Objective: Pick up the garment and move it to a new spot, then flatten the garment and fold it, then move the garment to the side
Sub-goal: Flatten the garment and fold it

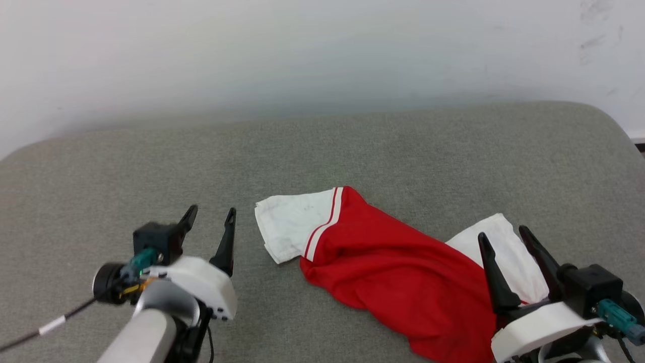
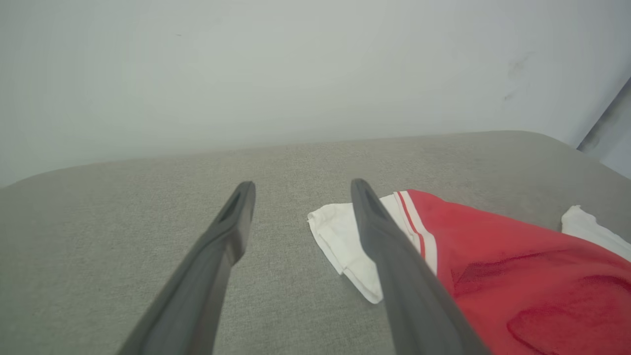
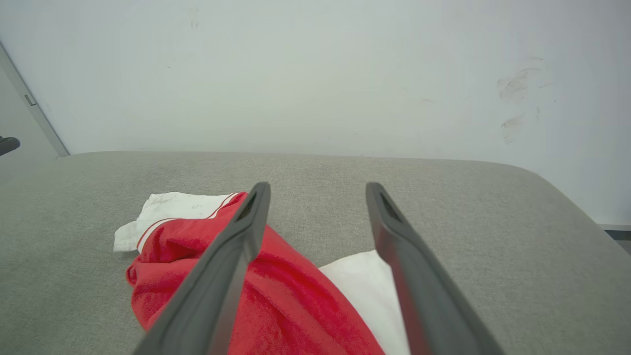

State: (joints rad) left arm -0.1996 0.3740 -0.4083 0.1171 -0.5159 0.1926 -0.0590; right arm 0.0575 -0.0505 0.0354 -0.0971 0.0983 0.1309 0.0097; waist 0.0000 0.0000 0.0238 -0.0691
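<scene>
The garment (image 1: 393, 267) is a red jersey with white sleeves and red-white stripe trim, lying crumpled on the grey cushion toward the near right. One white sleeve (image 1: 289, 229) points left, the other (image 1: 509, 257) lies at the right. My left gripper (image 1: 210, 216) hovers open, left of that left sleeve and apart from it. My right gripper (image 1: 504, 234) is open above the right sleeve, nothing between its fingers. The left wrist view shows the garment (image 2: 517, 276) to the right of my open fingers (image 2: 231, 222). The right wrist view has the garment (image 3: 291, 301) beneath the open fingers (image 3: 394, 231).
The grey fabric surface (image 1: 151, 161) spreads wide to the left and behind the garment. A pale wall (image 1: 322, 50) rises just behind its far edge. The surface's rounded right corner (image 1: 612, 126) falls off near the wall.
</scene>
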